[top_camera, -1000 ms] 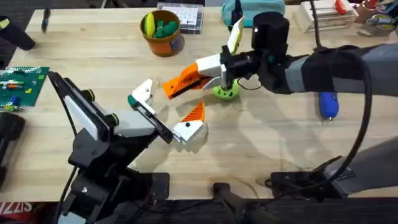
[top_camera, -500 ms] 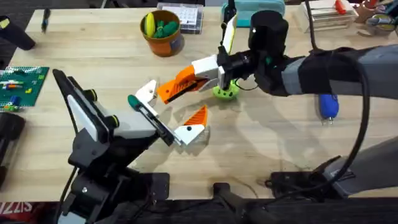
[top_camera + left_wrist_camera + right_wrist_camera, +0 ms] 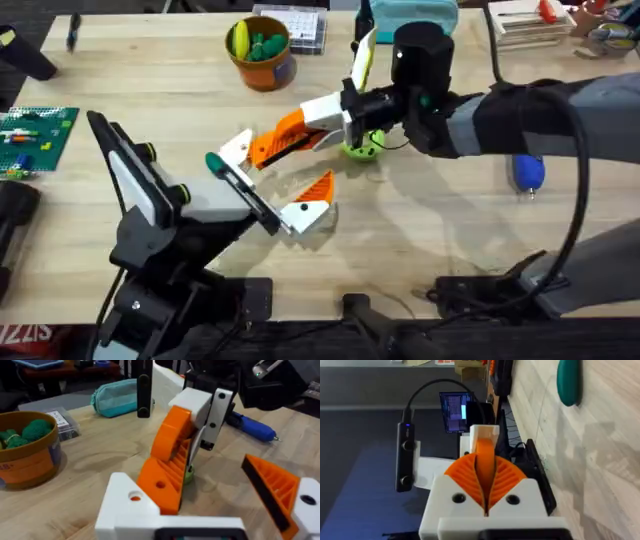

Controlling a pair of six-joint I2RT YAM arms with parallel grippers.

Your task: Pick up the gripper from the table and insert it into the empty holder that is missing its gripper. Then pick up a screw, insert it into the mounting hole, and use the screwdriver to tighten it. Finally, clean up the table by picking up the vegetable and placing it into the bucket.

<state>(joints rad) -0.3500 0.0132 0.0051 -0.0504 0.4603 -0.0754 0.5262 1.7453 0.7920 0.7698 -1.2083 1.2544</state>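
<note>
Though its blue label shows, the bucket (image 3: 27, 455) reads illegibly.

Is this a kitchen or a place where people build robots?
It looks like a robot workshop or lab, not a kitchen. Two robot arms work over a wooden table, a blue screwdriver lies on it, and a green Lego baseplate sits at the table's edge.

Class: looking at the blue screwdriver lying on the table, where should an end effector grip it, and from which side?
Probably around the screwdriver's rounded blue handle, coming from above: it lies flat on the table, its thin metal tip is a poor hold, and the handle looks unobstructed.
</note>
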